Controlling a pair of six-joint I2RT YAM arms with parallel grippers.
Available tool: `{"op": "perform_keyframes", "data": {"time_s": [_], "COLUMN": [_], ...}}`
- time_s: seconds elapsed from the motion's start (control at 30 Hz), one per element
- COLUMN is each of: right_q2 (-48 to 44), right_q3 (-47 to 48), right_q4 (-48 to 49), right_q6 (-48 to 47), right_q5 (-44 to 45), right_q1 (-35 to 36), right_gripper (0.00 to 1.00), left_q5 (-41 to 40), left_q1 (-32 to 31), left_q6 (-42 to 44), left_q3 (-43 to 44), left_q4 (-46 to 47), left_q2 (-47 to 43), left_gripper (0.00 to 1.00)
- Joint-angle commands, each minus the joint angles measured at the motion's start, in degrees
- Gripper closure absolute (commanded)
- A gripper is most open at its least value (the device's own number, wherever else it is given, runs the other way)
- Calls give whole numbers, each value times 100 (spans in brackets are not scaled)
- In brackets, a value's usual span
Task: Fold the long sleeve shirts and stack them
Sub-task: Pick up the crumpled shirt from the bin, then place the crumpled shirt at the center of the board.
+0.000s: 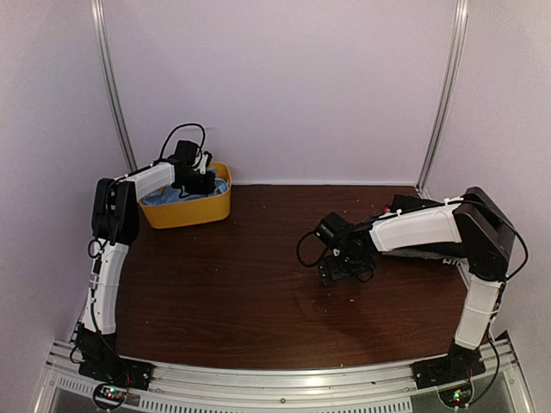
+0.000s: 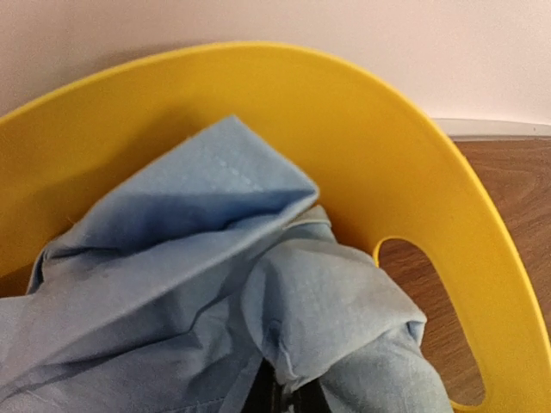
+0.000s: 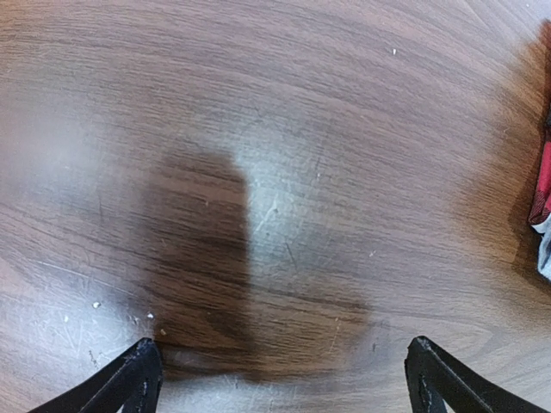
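Note:
A light blue shirt lies bunched inside the yellow bin at the back left. In the left wrist view the shirt fills the bin. My left gripper reaches down into the bin. Its dark fingers are shut on a fold of the blue cloth. My right gripper hovers low over bare wood right of the middle. Its jaws stand wide open and empty. The black shirt and the pale grey shirt do not show clearly.
A dark mass lies behind and under the right arm at the back right; I cannot tell what it is. A bit of red and pale grey shows at the right edge of the right wrist view. White walls close three sides.

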Motion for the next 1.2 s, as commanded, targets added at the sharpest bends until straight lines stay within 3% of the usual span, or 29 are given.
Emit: {"op": "perform_keyframes", "data": {"time_s": [0.0, 0.17, 0.37, 0.57, 0.73, 0.83, 1.03, 1.17], "right_q2": [104, -54, -404, -1556, -2358, -2818, -3883, -4468], "right_q3": [-206, -187, -186, -415, -425, -471, -724, -962], "right_q4": [-135, -87, 176, 1260, 2008, 1958, 1089, 732], "right_q6": [64, 81, 112, 5, -139, -92, 314, 480], "right_q5": [-4, 20, -89, -688, -1279, -1049, 230, 422], "right_q1": [48, 47, 48, 32, -9, -36, -341, -752], "right_gripper": [0, 0, 0, 0, 0, 0, 0, 0], "left_q5": [79, 432, 1794, 2947, 3327, 3416, 3586, 3521], "left_q1": [68, 82, 74, -113, -781, -1156, -2000, -2359], "left_q6": [103, 3, -912, -2189, -2483, -2539, -2309, -2170], "left_q3": [186, 22, -39, -21, 264, 57, -401, -495], "left_q4": [279, 622, 1288, 2253, 2384, 2384, 2293, 2098], "left_q2": [-815, -2048, -3150, -3771, -3888, -3940, -3946, -3845], "left_gripper": [100, 100, 100, 100, 100, 100, 100, 100]}}
